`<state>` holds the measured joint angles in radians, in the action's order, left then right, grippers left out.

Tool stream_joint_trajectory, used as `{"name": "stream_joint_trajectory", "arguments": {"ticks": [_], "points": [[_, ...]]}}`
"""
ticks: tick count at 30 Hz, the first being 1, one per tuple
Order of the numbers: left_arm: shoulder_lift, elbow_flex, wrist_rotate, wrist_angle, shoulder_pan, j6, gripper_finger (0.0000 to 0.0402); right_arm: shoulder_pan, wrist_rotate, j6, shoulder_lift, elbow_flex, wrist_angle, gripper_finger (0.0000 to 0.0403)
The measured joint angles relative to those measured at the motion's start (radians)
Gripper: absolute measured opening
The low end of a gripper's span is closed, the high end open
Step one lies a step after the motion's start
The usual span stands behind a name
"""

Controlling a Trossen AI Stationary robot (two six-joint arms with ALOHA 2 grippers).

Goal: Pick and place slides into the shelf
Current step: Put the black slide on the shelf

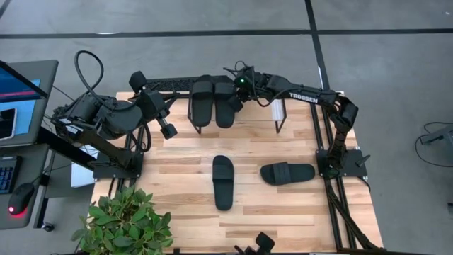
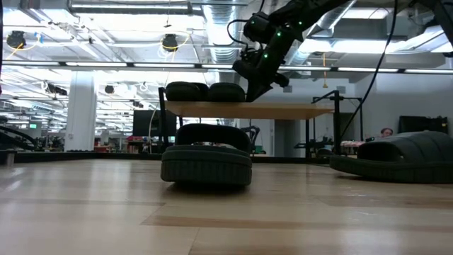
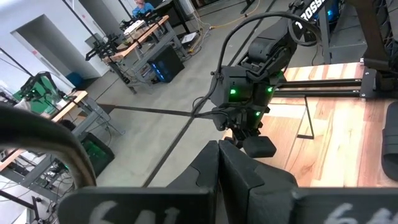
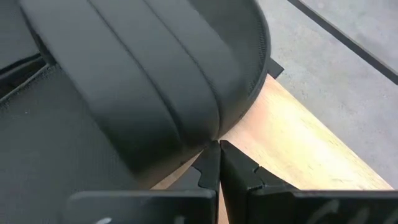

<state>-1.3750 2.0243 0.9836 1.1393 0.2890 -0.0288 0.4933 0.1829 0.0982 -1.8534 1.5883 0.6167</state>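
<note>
The tabletop (image 1: 283,219) carries the shelf (image 1: 255,117) at its far edge, with two slides (image 1: 214,99) already lying side by side on top. Two more slides (image 1: 223,181) lie loose mid-tabletop. The right pincer (image 1: 237,103) hovers closed and empty beside the shelved pair; the left pincer (image 1: 168,131) waits closed. Each slide looks light, rubbery and flexible, probably best pinched by the strap.

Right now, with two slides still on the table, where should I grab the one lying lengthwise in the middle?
Grip the slide by its wide strap, which sits at the end nearer the shelf. Come straight down from above: it lies flat, sole down, with the strap arching above the footbed, so one finger can probably slip under it. The other loose slide lies clear.
</note>
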Motion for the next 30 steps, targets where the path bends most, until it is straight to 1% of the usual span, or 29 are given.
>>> {"name": "stream_joint_trajectory", "arguments": {"ticks": [2, 4, 9, 13, 16, 18, 20, 22, 23, 25, 30], "points": [[0.0, 0.0, 0.0, 0.0, 0.0, 0.0, 0.0, 0.006, 0.007, -0.001, 0.0, 0.0, 0.002, 0.0], [0.0, 0.0, 0.0, 0.0, 0.0, 0.0, 0.0, 0.013, 0.048, -0.004, 0.005, 0.0, 0.013, 0.0], [0.0, 0.0, -0.001, 0.0, 0.0, -0.001, 0.0, 0.027, 0.212, -0.025, 0.083, 0.0, 0.043, 0.0], [0.0, 0.0, -0.017, -0.004, 0.003, -0.014, 0.0, 0.024, 0.325, -0.028, 0.217, 0.0, 0.03, 0.0], [0.016, -0.002, -0.018, -0.029, 0.034, -0.02, 0.0, 0.006, 0.345, -0.05, 0.338, -0.027, -0.04, 0.0], [0.035, -0.024, -0.016, -0.095, 0.058, -0.057, 0.0, -0.018, 0.342, -0.078, 0.431, -0.089, -0.136, 0.0], [0.064, -0.086, -0.016, -0.188, 0.084, -0.117, 0.0, -0.042, 0.313, -0.122, 0.526, -0.176, -0.239, 0.0], [0.103, -0.179, -0.023, -0.311, 0.098, -0.171, 0.0, -0.058, 0.266, -0.145, 0.619, -0.277, -0.312, 0.0], [0.133, -0.236, -0.045, -0.387, 0.099, -0.191, 0.0, -0.062, 0.244, -0.147, 0.664, -0.33, -0.334, 0.0], [0.207, -0.353, -0.103, -0.528, 0.099, -0.241, 0.0, -0.068, 0.209, -0.149, 0.745, -0.425, -0.358, 0.0], [0.418, -0.681, -0.21, -0.908, 0.098, -0.285, 0.0, -0.094, 0.191, -0.134, 0.926, -0.635, -0.355, 0.0]]}}
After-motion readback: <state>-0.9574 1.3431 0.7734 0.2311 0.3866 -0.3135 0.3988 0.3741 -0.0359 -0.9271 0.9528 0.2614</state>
